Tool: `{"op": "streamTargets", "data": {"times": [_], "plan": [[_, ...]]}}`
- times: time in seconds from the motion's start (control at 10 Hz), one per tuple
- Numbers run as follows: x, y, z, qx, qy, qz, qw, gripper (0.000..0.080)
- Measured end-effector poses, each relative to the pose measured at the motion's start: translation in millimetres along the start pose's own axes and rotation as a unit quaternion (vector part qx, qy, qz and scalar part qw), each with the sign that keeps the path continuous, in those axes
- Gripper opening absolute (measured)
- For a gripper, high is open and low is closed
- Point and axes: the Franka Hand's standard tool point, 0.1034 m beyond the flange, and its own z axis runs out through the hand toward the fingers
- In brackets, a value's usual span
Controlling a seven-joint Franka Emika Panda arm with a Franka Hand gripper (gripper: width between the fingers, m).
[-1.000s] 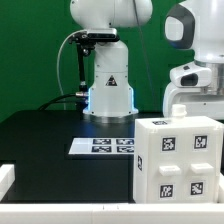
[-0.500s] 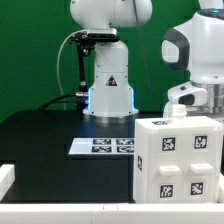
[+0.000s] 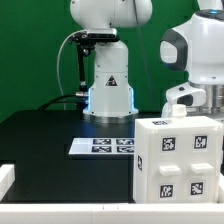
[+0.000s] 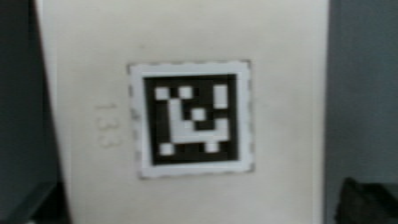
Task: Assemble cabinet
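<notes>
The cabinet (image 3: 176, 158) is a matte white box with several black-and-white tags, standing at the front of the exterior view's right. My gripper (image 3: 191, 104) is down low behind it, and the box hides the fingertips. In the wrist view a white cabinet face with one tag (image 4: 191, 118) fills the picture, very close. My gripper (image 4: 196, 212) straddles this face. A dark finger (image 4: 370, 204) shows at each side edge. I cannot see whether the pads touch the part.
The marker board (image 3: 100, 146) lies flat on the black table (image 3: 40, 135) in front of the arm's white base (image 3: 110, 88). A low white ledge (image 3: 6, 178) runs along the table's front left. A green backdrop stands behind.
Since a second ago the arm's wrist has swung down and towards the exterior view's left, settling behind the cabinet. In the last half second it has barely moved.
</notes>
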Motion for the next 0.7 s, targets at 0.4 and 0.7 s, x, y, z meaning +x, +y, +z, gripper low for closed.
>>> {"op": "streamTargets", "data": {"times": [0.4, 0.7], "plan": [[1.3, 8.5, -12.9, -0.011, -0.010, -0.010, 1.000, 0.0557], [9.8, 38.1, -71.1, -0.027, -0.023, -0.034, 0.999, 0.0557]]}}
